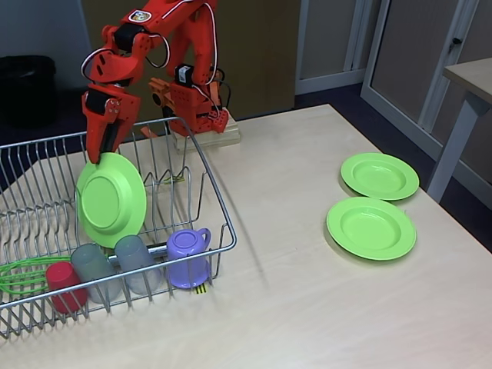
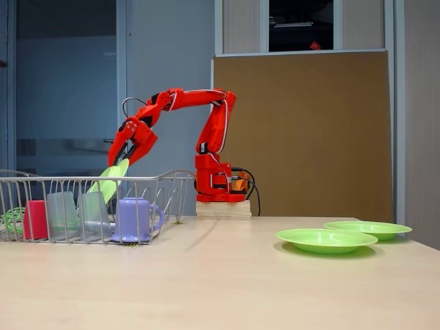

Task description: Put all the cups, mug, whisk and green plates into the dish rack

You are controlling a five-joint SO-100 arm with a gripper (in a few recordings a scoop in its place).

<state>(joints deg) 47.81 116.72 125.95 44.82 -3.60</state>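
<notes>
The red arm reaches over the silver wire dish rack (image 1: pixel 219 211) (image 2: pixel 175 180). My gripper (image 1: pixel 100 154) (image 2: pixel 122 161) is shut on the top rim of a green plate (image 1: pixel 111 200) (image 2: pixel 110 182), which hangs on edge, tilted, inside the rack. Two more green plates lie flat on the table to the right (image 1: pixel 380 175) (image 1: pixel 371 227) (image 2: pixel 326 239) (image 2: pixel 368 228). Along the rack's front stand the red cup (image 1: pixel 65 284) (image 2: pixel 36 218), two grey cups (image 1: pixel 96 269) (image 1: pixel 138 261) (image 2: pixel 62 214) (image 2: pixel 91 213) and the purple mug (image 1: pixel 188 257) (image 2: pixel 134 218). The green whisk (image 1: pixel 19 275) (image 2: pixel 10 218) lies at the rack's left.
The arm's base (image 1: pixel 196 108) (image 2: pixel 216 180) stands on a wooden block at the table's back edge. Bare light wood tabletop (image 1: pixel 292 307) lies between the rack and the two flat plates. A second table (image 1: pixel 469 84) stands beyond the right edge.
</notes>
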